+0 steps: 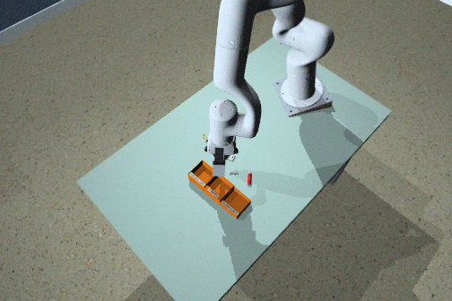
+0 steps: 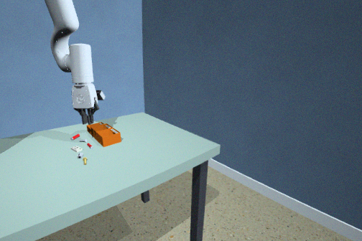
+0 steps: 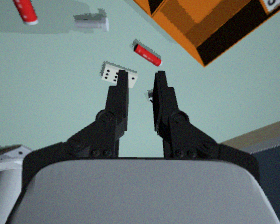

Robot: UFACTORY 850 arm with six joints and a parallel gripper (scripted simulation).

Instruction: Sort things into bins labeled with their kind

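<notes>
An orange row of three labelled bins stands on the table; it also shows in the exterior view and at the top right of the wrist view. My gripper hangs above the table beside the bins, fingers slightly parted with nothing between them. Below the fingers lie a white domino and a red cylinder. A grey piece and a second red cylinder lie further off. A small grey thing and a gold screw lie near the domino.
The arm's base is bolted at the far end of the table. The bins stand near the table's middle, with the loose things all on one side of them. Walls stand behind the table.
</notes>
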